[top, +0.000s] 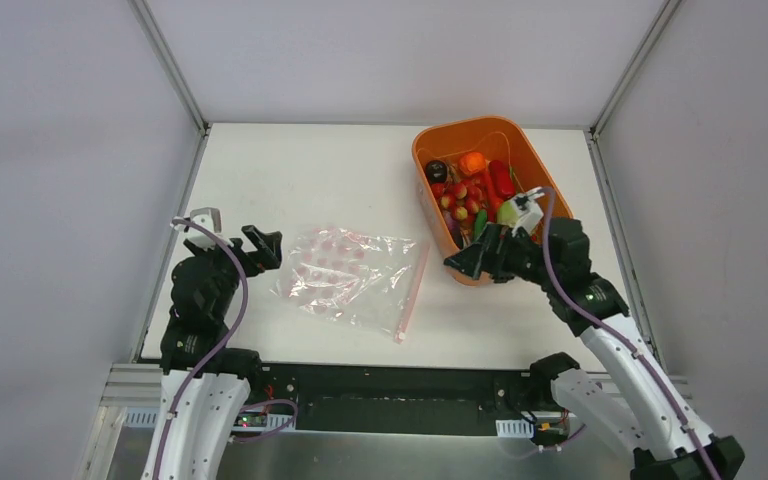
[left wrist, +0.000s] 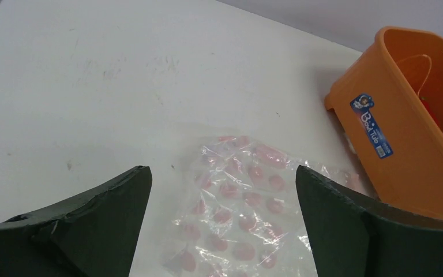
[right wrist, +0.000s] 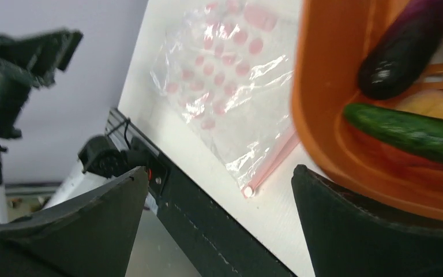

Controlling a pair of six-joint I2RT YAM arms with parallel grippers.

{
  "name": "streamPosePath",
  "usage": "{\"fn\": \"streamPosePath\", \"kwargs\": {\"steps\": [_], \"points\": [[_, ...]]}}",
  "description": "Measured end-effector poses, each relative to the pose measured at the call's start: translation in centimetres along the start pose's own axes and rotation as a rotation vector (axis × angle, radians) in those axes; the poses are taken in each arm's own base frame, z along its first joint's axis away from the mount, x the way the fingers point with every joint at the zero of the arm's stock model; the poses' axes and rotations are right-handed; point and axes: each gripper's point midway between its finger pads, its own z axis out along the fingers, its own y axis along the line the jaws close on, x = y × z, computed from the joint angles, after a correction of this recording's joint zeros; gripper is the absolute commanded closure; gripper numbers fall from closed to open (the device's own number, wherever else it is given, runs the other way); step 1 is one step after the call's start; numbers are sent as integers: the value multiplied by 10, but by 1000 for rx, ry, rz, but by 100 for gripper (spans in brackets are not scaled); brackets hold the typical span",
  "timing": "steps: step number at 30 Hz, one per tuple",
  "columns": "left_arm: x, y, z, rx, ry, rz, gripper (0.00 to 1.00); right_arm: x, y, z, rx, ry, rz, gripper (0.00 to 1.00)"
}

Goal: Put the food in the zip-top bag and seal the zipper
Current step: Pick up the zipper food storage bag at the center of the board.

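1. On the white table [top: 310,170], the zip-top bag [top: 345,275] lies flat, its zipper [top: 412,293] facing the orange tub [top: 480,128].
2. All the food [top: 470,195] sits in that tub.
3. Left gripper [top: 263,250], spread wide, hangs beside the bag.
4. Right gripper [top: 472,255], also spread, hovers at the tub's near end.

I'm looking at a white table [top: 290,170] with two things resting on it. The zip-top bag [top: 345,275] lies flat, slightly left of centre and towards the near edge, with its pink zipper [top: 412,293] running along its right side. The orange tub [top: 460,127] sits at the far right, near the zipper's far end.
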Motion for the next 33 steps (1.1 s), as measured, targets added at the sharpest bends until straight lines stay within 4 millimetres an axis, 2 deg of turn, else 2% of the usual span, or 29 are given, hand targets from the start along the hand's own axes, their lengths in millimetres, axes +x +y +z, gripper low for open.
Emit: {"fn": "streamPosePath", "kwargs": {"steps": [2,5,9,13,16,21,26,30,33], "points": [[1,1,6,-18,9,-41,0,18,11,10,2,71,-55,2],[15,11,12,-105,89,-147,0,38,26,18,4,134,-147,2],[33,22,15,-225,189,-263,0,52,33,24,29,147,-242,2],[44,26,14,-273,247,-302,0,51,30,28,76,116,-285,2],[49,12,17,-197,272,-331,0,37,21,30,137,40,-291,2],[65,-35,23,9,362,-322,0,18,0,26,256,-83,-265,2],[95,-99,12,174,530,-88,4,3,-11,17,317,-202,-206,2],[108,-137,11,228,574,119,5,-12,-16,4,352,-300,-169,2],[125,-169,9,259,596,291,6,-23,-17,-10,360,-385,-127,2]]}}
